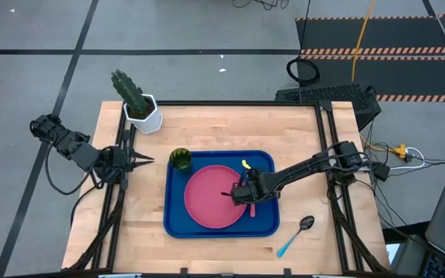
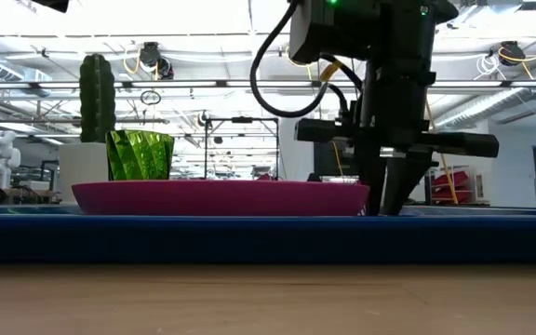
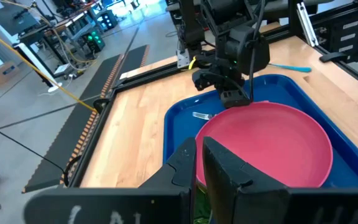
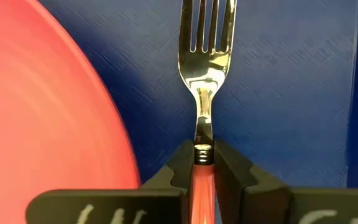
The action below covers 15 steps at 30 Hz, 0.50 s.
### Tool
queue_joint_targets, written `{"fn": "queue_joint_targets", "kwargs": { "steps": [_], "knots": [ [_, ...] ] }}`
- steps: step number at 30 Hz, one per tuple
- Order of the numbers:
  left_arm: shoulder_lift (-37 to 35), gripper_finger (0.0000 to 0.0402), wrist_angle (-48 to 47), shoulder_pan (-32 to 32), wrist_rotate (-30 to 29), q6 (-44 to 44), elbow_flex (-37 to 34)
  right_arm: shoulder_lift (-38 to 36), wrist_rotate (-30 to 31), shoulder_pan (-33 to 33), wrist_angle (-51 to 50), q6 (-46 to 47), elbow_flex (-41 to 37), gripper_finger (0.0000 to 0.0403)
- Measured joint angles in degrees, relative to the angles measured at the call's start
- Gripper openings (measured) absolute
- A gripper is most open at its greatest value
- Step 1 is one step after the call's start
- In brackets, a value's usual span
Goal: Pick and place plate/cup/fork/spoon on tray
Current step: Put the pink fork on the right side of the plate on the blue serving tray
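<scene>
The blue tray (image 1: 178,224) lies mid-table with the pink-red plate (image 1: 213,197) on its floor and the green cup (image 1: 179,160) standing at its far left corner. My right gripper (image 1: 246,194) is low over the tray, just right of the plate, shut on the fork (image 4: 205,68). The fork's tines (image 3: 201,116) point toward the far edge. The blue-handled spoon (image 1: 293,237) lies on the table right of the tray. My left gripper (image 1: 141,161) waits shut at the table's left edge, touching nothing. My right gripper pinches the fork's pink handle (image 4: 202,177) between its two fingers, at the end next to the metal neck. The fingers come from above, pointing down, and lie across the handle. The fork lies about level, low over the tray floor; whether it rests on it I cannot tell.
A white hexagonal pot with a cactus (image 1: 140,108) stands at the table's far left corner. The spoon lies near the table's right frame rail (image 1: 344,208). Bare wood shows along the far side and the near left of the tray.
</scene>
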Motion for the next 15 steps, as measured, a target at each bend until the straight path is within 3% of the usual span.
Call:
{"fn": "queue_joint_targets", "kwargs": {
  "steps": [15],
  "knots": [
    [0.0,0.0033,0.1,0.0,-0.07,0.04,0.0,0.05,0.02,0.0,0.1,0.08,-0.02,0.0039]
  ]
}}
